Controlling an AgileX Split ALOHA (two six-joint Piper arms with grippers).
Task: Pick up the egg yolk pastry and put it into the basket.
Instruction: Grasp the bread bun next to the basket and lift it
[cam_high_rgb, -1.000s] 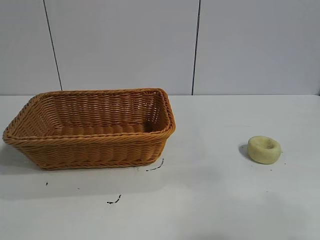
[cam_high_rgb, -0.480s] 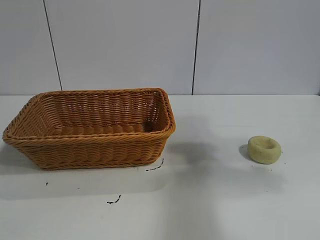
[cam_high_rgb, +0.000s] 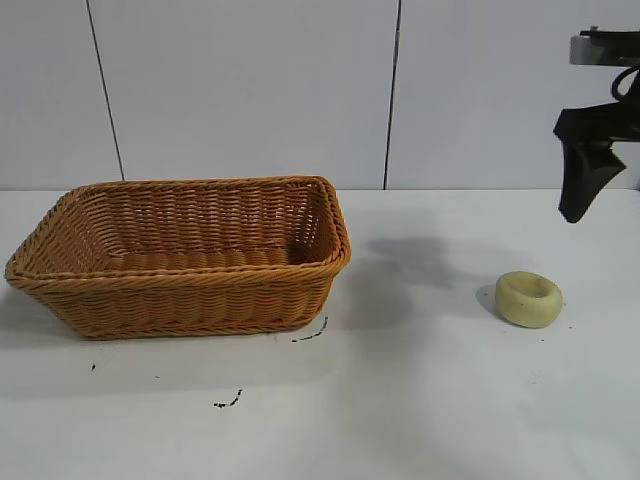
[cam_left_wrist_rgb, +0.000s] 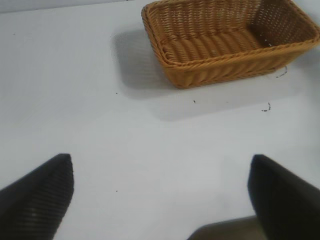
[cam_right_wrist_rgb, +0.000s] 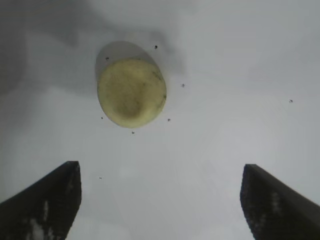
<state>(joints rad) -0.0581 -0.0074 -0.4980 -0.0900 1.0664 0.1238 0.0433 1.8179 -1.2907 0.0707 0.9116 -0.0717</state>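
Egg yolk pastry (cam_right_wrist_rgb: 131, 92) lies ahead of my right gripper (cam_right_wrist_rgb: 160, 200) in the right wrist view, beyond the two dark fingertips (cam_right_wrist_rgb: 47, 202) and clear of both. Those fingers stand wide apart and hold nothing; bare white table (cam_right_wrist_rgb: 210, 125) shows between them. From the exterior view I see the right gripper (cam_high_rgb: 585, 170) high at the right edge, up in the air above and slightly to the right of the pastry (cam_high_rgb: 528, 298), not touching it. The pastry sits flat on the table (cam_high_rgb: 420, 400), dimple up, on the right side, well apart from the basket (cam_high_rgb: 180, 255).

Left gripper (cam_left_wrist_rgb: 160, 195): in the left wrist view its fingers are spread wide too, with nothing between them but table surface. The basket (cam_left_wrist_rgb: 225, 42) lies farther off in that view, upright, and its visible interior holds nothing. I do not see the left arm in the exterior view.

A few small dark marks (cam_high_rgb: 228, 403) dot the table in front of the basket, one (cam_high_rgb: 312, 334) just beside its near right corner.
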